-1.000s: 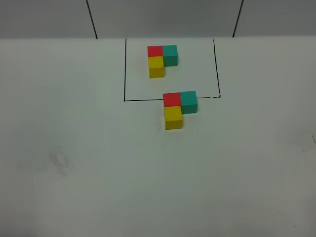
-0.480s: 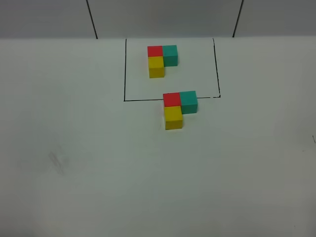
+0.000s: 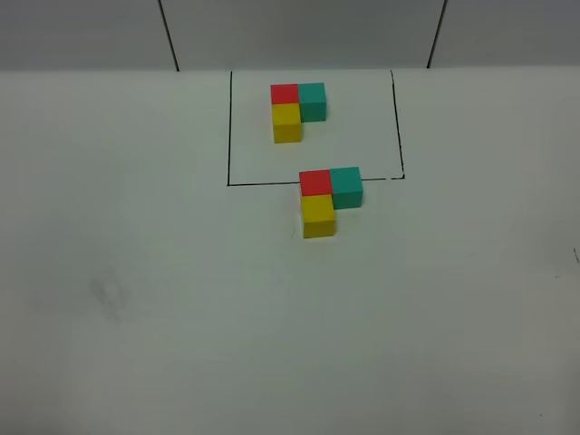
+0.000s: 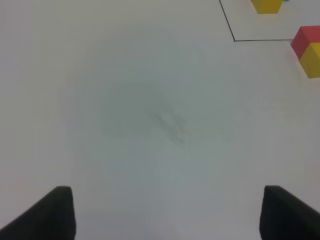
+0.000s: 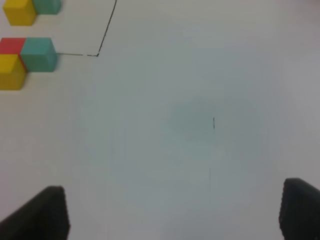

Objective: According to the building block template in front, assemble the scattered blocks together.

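Note:
The building block template is an L of red (image 3: 284,93), teal (image 3: 312,100) and yellow (image 3: 287,122) cubes inside a black drawn rectangle (image 3: 229,127). The scattered blocks sit joined in the same L on the rectangle's near line: red (image 3: 315,182), teal (image 3: 346,186), yellow (image 3: 318,216). Neither gripper shows in the exterior high view. My left gripper (image 4: 170,215) is open over bare table, away from the red (image 4: 304,40) and yellow (image 4: 312,60) cubes. My right gripper (image 5: 172,215) is open too, apart from the red (image 5: 12,45), teal (image 5: 39,54) and yellow (image 5: 10,72) cubes.
The white table (image 3: 181,317) stretches wide around the cubes. A faint smudge (image 3: 109,297) marks it at the left. A grey back wall with two dark seams (image 3: 169,36) rises behind the rectangle.

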Tool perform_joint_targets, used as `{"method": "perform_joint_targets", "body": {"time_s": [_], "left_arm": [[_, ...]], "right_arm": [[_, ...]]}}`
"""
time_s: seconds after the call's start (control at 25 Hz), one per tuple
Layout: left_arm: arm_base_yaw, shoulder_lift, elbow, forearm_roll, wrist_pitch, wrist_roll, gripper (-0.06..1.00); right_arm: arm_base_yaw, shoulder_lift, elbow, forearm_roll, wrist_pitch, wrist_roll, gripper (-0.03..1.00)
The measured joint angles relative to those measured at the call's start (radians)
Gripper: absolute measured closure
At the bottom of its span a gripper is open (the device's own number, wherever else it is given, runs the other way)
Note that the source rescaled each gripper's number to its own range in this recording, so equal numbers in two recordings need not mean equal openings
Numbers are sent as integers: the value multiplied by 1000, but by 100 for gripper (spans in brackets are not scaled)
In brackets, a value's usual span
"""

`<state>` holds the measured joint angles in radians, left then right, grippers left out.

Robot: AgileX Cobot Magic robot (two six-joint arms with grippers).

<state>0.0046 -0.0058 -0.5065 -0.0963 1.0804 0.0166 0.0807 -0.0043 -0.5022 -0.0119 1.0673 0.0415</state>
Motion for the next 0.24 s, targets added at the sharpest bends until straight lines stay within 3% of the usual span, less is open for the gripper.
{"method": "perform_joint_targets", "body": {"time_s": [0.24], "left_arm": [[0,0,0,0,0,0,26]], "right_arm": [[0,0,0,2,0,0,17]]}}
